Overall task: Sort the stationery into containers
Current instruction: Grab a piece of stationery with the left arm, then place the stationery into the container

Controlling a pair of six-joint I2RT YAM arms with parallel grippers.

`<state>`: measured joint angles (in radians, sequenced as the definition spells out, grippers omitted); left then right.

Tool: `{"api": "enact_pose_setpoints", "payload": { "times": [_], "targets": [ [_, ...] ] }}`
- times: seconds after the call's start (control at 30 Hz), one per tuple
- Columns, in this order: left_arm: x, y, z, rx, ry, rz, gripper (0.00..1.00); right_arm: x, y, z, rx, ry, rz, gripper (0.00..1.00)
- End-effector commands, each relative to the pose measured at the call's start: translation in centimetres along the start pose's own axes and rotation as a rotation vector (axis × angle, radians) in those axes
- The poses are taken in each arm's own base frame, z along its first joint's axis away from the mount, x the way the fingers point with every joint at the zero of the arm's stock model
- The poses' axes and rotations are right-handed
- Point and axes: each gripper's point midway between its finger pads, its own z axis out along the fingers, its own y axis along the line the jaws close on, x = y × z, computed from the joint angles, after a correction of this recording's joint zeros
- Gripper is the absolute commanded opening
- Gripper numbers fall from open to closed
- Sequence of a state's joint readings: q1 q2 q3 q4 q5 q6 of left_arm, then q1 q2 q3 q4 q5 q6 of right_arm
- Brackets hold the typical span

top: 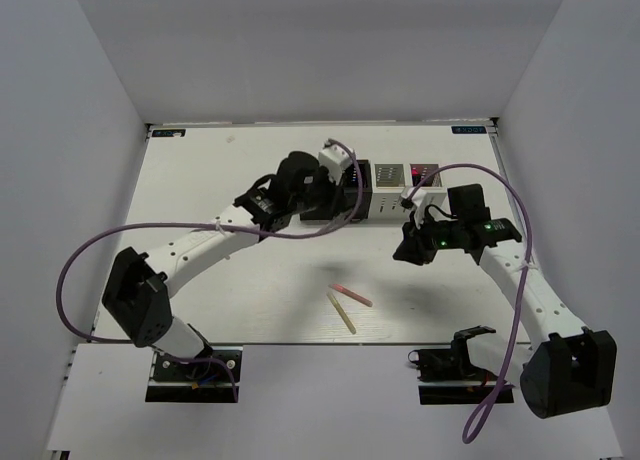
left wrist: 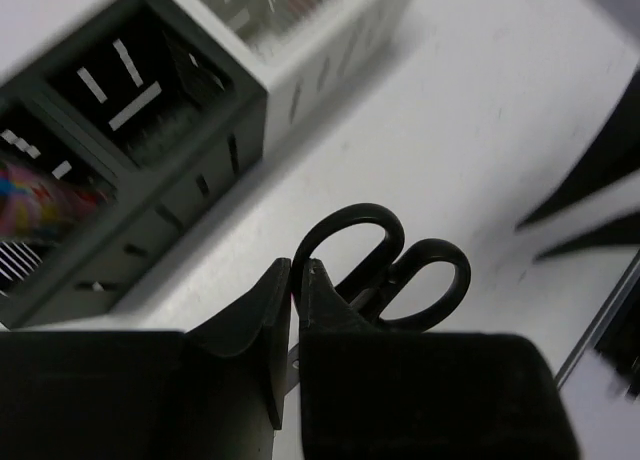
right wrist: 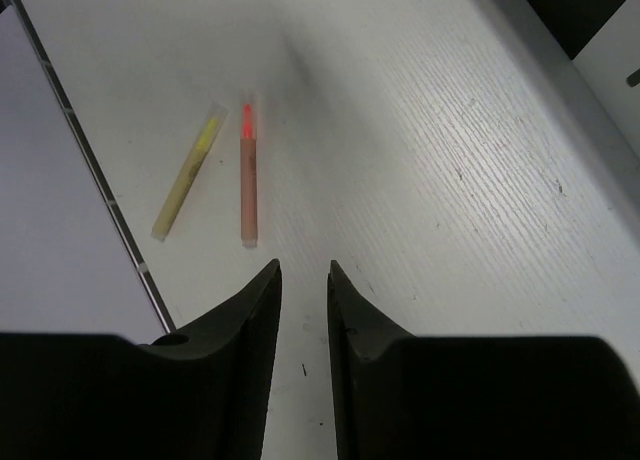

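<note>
The left end effector (left wrist: 297, 270) is reaching over the far middle of the white tabletop (top: 220, 180), just beside the row of small square perforated bins (top: 395, 195). Its jaws are squeezing down to a thin slit and gripping the black-handled scissors (left wrist: 388, 275), whose two plastic finger loops are sticking out past the fingertips. In the left wrist view a dark perforated bin (left wrist: 190, 195) is sitting close by on the left, with a white perforated bin (left wrist: 320, 70) touching its far side. Another dark compartment at the left edge is holding a blurred multicoloured thing (left wrist: 40, 195) that I cannot identify.

The right end effector (right wrist: 303, 275) is hovering above bare tabletop in front of the right end of the row. Its jaws are standing narrowly apart and gripping nothing.

The thin pink stick (top: 351, 295) and the thin tan stick (top: 342, 312) are lying flat near the tabletop's front edge, between the two arms and well apart from the bins. Their left ends are nearly meeting while the rest is spreading apart.

Two small dark labels (top: 165, 132) are showing at the tabletop's far corners, their writing too small to read.
</note>
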<state>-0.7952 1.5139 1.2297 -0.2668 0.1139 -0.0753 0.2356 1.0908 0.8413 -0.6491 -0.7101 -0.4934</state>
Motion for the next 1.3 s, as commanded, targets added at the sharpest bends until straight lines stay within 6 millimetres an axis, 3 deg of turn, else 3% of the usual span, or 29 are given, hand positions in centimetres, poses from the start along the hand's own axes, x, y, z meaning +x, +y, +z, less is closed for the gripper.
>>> {"api": "enact_pose_setpoints", "payload": {
  "times": [0.0,0.2,0.23,0.27,0.33,0.37,0.47,0.6,0.67,0.8,0.87,1.0,1.07,1.27],
  "targets": [
    [-8.1,0.7,-0.5,0.028,-0.245,-0.138,0.00,-0.3,-0.1,-0.2,0.018,-0.020,-0.002,0.29],
    [-14.1,3.1,1.2,0.052,-0.422,-0.232,0.00,-0.1,-0.1,-0.4,0.028,-0.014,-0.021,0.29],
    [-16.2,3.2,0.8,0.072,-0.499,-0.230,0.00,-0.5,-0.2,-0.5,0.035,-0.026,-0.033,0.29],
    [-16.3,3.5,1.6,0.083,-0.504,-0.271,0.00,-0.4,-0.2,-0.4,0.037,-0.023,-0.034,0.30],
    [-18.9,4.4,1.7,0.118,-0.574,-0.317,0.00,-0.6,-0.1,-0.6,0.039,-0.033,-0.040,0.36],
    [-18.6,5.2,3.4,0.116,-0.562,-0.334,0.00,-0.6,-0.1,-0.6,0.038,-0.034,-0.044,0.38],
    [-19.9,6.4,4.2,0.118,-0.626,-0.346,0.00,-0.5,0.0,-0.6,0.034,-0.031,-0.046,0.40],
    [-18.9,8.8,6.7,0.080,-0.640,-0.367,0.00,-0.5,-0.1,-0.6,0.036,-0.031,-0.054,0.41],
    [-18.7,10.1,7.0,0.065,-0.653,-0.385,0.00,-0.5,0.0,-0.7,0.034,-0.029,-0.053,0.41],
    [-15.0,11.9,9.1,0.026,-0.610,-0.434,0.00,-0.3,-0.1,-0.7,0.037,-0.024,-0.059,0.43],
    [-14.3,12.2,9.3,0.022,-0.607,-0.444,0.02,-0.2,-0.2,-0.6,0.038,-0.020,-0.060,0.51],
    [-12.1,13.1,9.8,-0.008,-0.568,-0.467,0.15,-0.1,-0.2,-0.6,0.037,-0.019,-0.057,0.57],
    [-11.5,13.5,9.7,-0.021,-0.558,-0.471,0.35,0.0,0.1,-0.4,0.026,-0.011,-0.059,0.58],
    [-11.1,13.7,9.7,-0.028,-0.527,-0.462,0.58,-0.2,-0.2,-0.6,0.037,-0.017,-0.051,0.58]
  ]
}}
